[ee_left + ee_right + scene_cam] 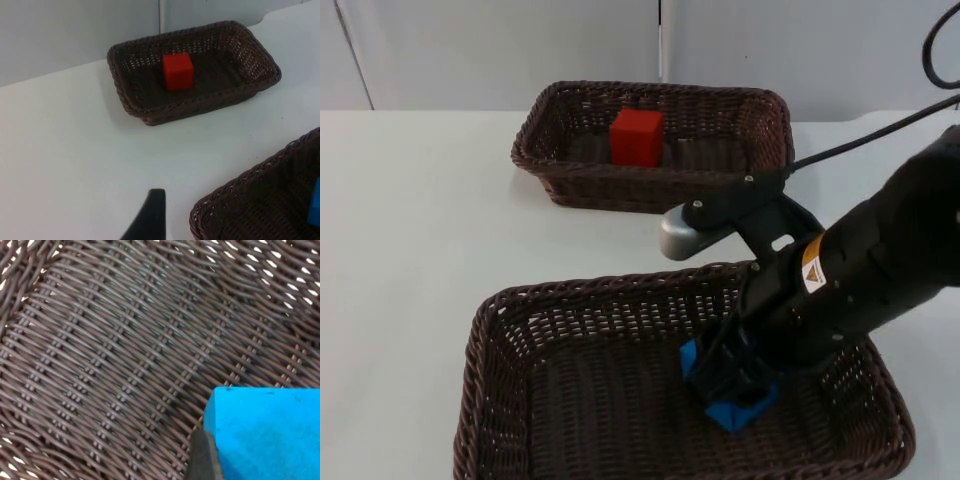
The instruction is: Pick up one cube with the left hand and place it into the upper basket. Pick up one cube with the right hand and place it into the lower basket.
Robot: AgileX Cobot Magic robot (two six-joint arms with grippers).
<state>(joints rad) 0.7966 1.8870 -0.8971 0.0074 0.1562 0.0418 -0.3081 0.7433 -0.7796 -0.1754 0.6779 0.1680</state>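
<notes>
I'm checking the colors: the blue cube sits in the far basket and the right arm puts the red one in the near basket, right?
No, colors swapped: the top view shows the red cube in the far basket, the blue cube at the right gripper in the near basket.

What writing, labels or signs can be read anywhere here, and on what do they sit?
No words or numbers are readable.
Yellow warning triangle sticker: on the right arm above its end effector at the blue cube in the lower basket; its symbol is too small to read.

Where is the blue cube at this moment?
In the top view the blue cube is inside the lower basket, right of its middle, at the right pincer.
</notes>
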